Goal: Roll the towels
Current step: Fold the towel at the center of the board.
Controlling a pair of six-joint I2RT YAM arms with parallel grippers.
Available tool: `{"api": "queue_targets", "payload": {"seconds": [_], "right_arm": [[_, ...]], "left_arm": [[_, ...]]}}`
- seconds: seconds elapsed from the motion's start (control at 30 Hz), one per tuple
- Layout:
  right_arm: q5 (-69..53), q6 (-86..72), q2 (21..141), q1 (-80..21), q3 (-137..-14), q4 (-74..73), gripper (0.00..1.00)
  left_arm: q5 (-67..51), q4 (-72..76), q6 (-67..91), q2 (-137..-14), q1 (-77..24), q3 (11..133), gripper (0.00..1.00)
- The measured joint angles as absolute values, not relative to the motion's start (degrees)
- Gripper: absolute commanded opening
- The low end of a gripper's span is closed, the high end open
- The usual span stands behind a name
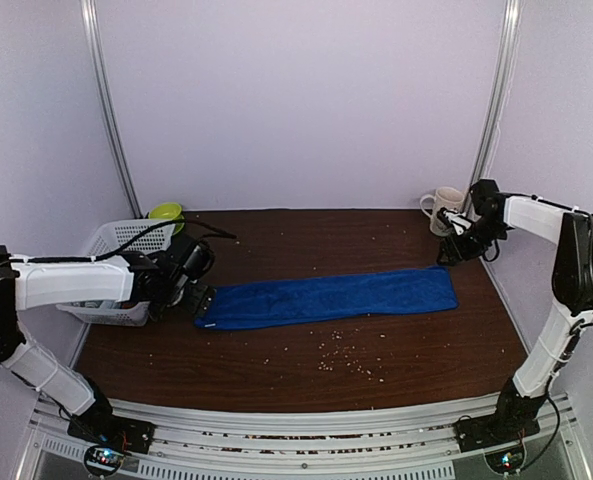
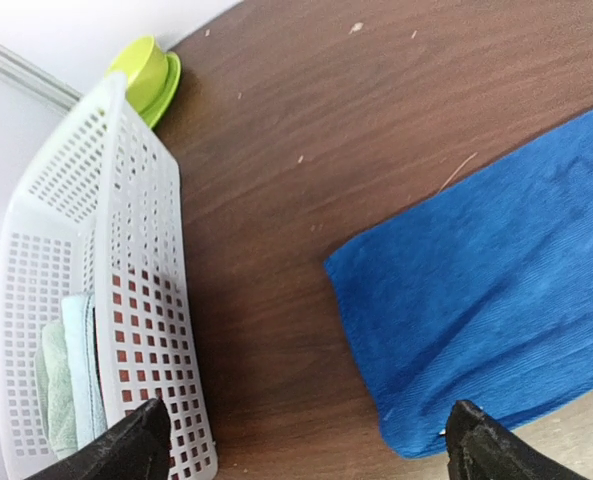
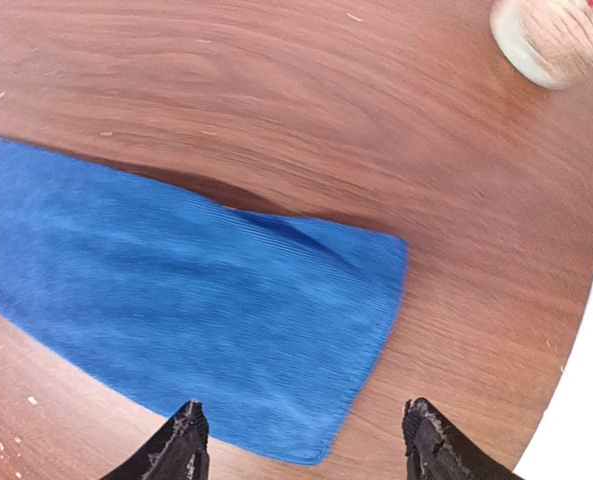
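Note:
The royal blue towel [image 1: 326, 297] lies flat as a long folded strip across the middle of the table. Its left end shows in the left wrist view [image 2: 486, 300], its right end in the right wrist view [image 3: 206, 310]. The pale mint-green towel [image 2: 68, 370] lies rolled inside the white basket [image 2: 106, 230]. My left gripper [image 1: 198, 300] is open and empty, just above the blue towel's left end. My right gripper [image 1: 454, 252] is open and empty, raised above the table just behind the towel's right end.
The white basket [image 1: 116, 245] stands at the far left. A lime-green cup on a saucer [image 1: 166, 213] sits behind it. A white patterned mug [image 1: 445, 207] stands at the back right. Crumbs [image 1: 341, 355] dot the near table.

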State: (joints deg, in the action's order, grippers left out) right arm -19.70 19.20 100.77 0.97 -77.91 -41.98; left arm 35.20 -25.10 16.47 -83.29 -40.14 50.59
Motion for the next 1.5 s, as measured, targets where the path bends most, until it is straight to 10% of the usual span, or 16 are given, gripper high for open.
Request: {"api": "queue_targets", "payload": {"seconds": [0.7,1.07,1.5], "right_arm": [[-25.21,16.56,111.9,6.83,-73.89,-37.45,0.47],[-29.12,16.03,113.6,6.83,-74.63,-36.25,0.0],[-23.9,16.1,106.21,10.96,-74.28,-39.11,0.0]], "left_arm": [[39.29,-20.43,19.22,-81.58,-52.95,47.97,0.98],[40.27,-18.0,20.08,-78.04,-54.98,46.0,0.98],[41.41,-18.02,21.15,-78.39,-56.36,45.95,0.98]]}}
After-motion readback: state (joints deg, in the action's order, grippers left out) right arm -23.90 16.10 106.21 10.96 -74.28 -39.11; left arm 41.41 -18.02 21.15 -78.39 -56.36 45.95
